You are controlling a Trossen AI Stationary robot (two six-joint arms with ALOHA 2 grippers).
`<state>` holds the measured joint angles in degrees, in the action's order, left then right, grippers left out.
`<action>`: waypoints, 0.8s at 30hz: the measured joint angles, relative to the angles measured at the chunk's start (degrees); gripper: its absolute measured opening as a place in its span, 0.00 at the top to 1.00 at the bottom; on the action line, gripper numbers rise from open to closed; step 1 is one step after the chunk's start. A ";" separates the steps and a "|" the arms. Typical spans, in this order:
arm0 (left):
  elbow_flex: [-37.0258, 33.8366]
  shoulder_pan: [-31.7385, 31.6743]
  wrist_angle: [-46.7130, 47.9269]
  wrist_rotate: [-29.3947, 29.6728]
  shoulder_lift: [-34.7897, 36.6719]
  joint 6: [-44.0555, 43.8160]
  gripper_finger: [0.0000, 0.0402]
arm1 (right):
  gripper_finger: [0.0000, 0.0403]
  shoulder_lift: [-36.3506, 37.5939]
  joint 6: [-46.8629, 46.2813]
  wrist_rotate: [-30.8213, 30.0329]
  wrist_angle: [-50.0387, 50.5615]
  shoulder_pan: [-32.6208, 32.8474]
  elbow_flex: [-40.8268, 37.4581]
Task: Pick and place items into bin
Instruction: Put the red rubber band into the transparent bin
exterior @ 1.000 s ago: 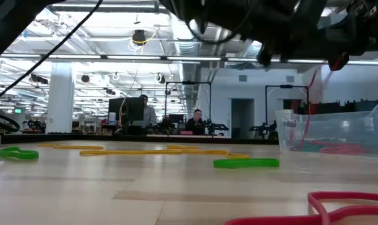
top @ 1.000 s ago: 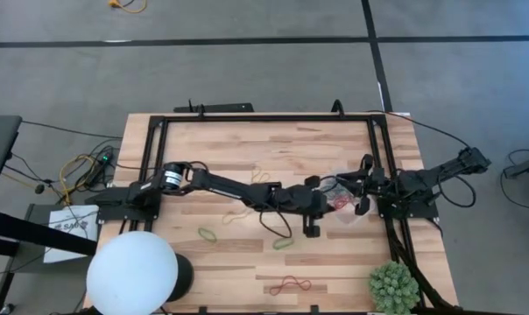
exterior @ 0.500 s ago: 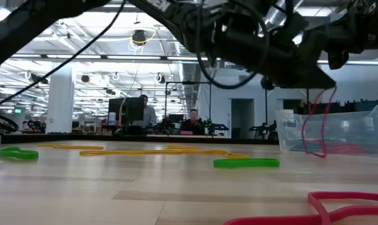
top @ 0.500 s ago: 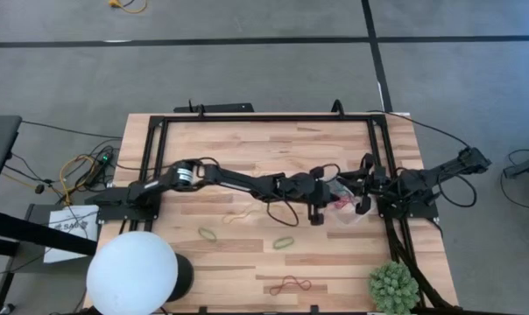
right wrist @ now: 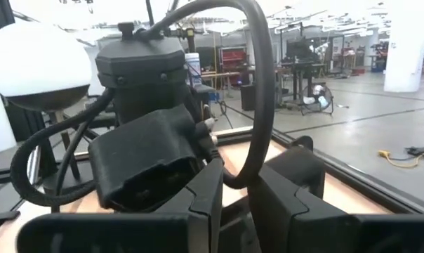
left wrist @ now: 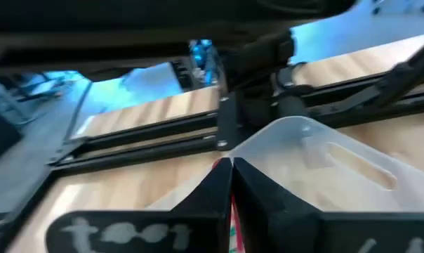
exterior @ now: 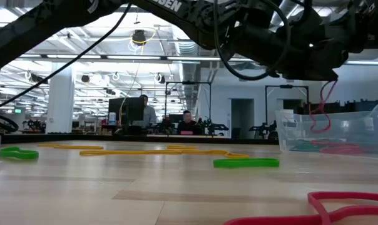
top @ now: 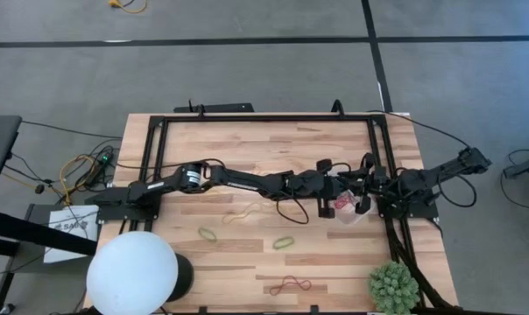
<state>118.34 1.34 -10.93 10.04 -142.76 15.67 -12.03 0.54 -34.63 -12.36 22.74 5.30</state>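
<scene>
left gripper pinched on red band above bin | right gripper narrow, still above bin | tip: lower band inside walls before releasing

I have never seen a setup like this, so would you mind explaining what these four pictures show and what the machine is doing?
These are two dark robot arms at a wooden table, each ending in a two-finger gripper. One picture looks straight down, one looks level across the tabletop, and two come from cameras on the arms' wrists.

The left gripper is shut on a red rubber band and holds it over a clear plastic bin, which has red and green bands inside. The right gripper hangs still above that bin.

Loose on the table lie green bands, a yellow band and a red band. A white globe and a spiky green plant stand at the near edge.
</scene>
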 joint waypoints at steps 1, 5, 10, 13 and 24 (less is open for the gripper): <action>0.00 0.00 0.10 0.62 0.00 0.25 1.00 | 0.85 0.00 -0.02 0.00 -0.02 0.00 0.00; 0.04 -0.11 1.51 1.28 0.04 0.65 1.00 | 0.85 0.00 -0.02 0.00 0.11 0.00 -0.02; 0.01 -0.12 -6.25 3.28 0.04 6.87 1.00 | 0.85 0.00 -0.02 0.24 -0.07 0.02 -0.02; 0.00 -0.22 -7.99 0.80 0.07 7.26 1.00 | 0.85 0.02 -0.02 0.24 -0.13 0.02 -0.02; 0.00 0.28 8.68 -7.82 0.19 -5.43 1.00 | 0.85 0.06 -0.02 0.00 0.64 0.00 -0.10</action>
<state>118.34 1.62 -2.26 2.21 -142.56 10.24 -11.98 0.51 -34.63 -11.72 22.74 5.20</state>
